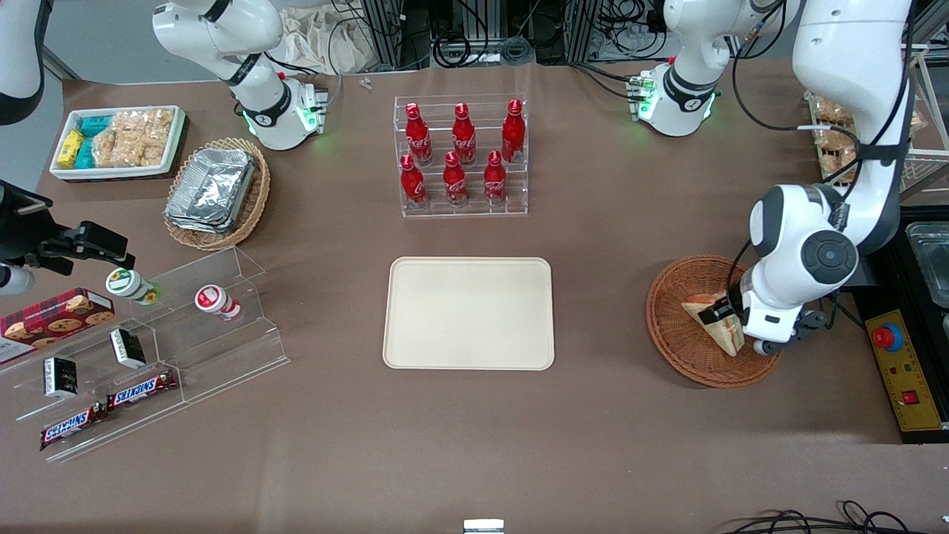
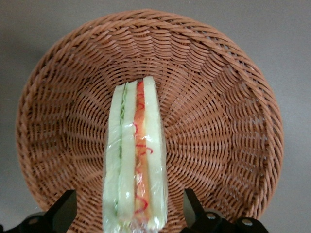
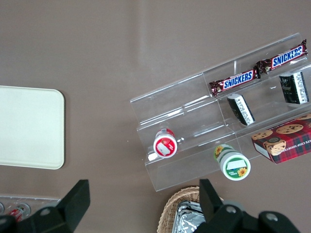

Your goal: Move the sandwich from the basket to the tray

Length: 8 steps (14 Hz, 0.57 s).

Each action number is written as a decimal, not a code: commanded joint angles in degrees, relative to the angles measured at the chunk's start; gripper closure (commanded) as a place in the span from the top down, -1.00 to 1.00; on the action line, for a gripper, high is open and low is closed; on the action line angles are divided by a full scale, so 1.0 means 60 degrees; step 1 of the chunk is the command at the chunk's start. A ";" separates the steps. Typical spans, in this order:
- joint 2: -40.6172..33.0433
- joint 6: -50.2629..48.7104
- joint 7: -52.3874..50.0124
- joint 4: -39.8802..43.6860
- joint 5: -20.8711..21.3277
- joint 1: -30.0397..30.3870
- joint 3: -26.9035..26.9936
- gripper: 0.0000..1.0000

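**Left gripper positioned over sandwich in basket**

Items are listed as they run across the front view.

1. The clear acrylic display steps (image 1: 148, 348) stand at the parked arm's end of the table (image 1: 474, 445). They carry two Snickers bars (image 1: 107, 408) and two small round tubs.
2. The cream-beige tray (image 1: 468, 312) lies flat at mid-table. Nothing rests on it. It is nearer the front camera than the clear rack of red cola bottles (image 1: 461, 157).
3. The reddish-brown wicker basket (image 1: 682, 334) sits toward the working arm's end of the table, well apart from the tray.
4. The sandwich (image 2: 135, 160) lies in the basket, wrapped in clear film, cut edge up.
5. The left gripper (image 2: 131, 213) hangs directly over the sandwich. Its fingers (image 2: 65, 206) are spread wide, one on each side of the wedge. Neither finger touches the bread, and nothing is grasped.
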 commanded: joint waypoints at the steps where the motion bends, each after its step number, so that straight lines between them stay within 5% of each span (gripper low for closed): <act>1: 0.0066 0.0635 -0.0311 -0.0309 0.0229 0.0019 -0.0003 -0.05; 2: 0.0081 0.0637 -0.0311 -0.0310 0.0229 0.0034 -0.0003 -0.82; 3: 0.0023 0.0593 -0.0253 -0.0310 0.0229 0.0048 0.0011 -1.00; 8: -0.1732 -0.2244 0.0944 0.0274 -0.0135 0.0151 -0.0309 -1.00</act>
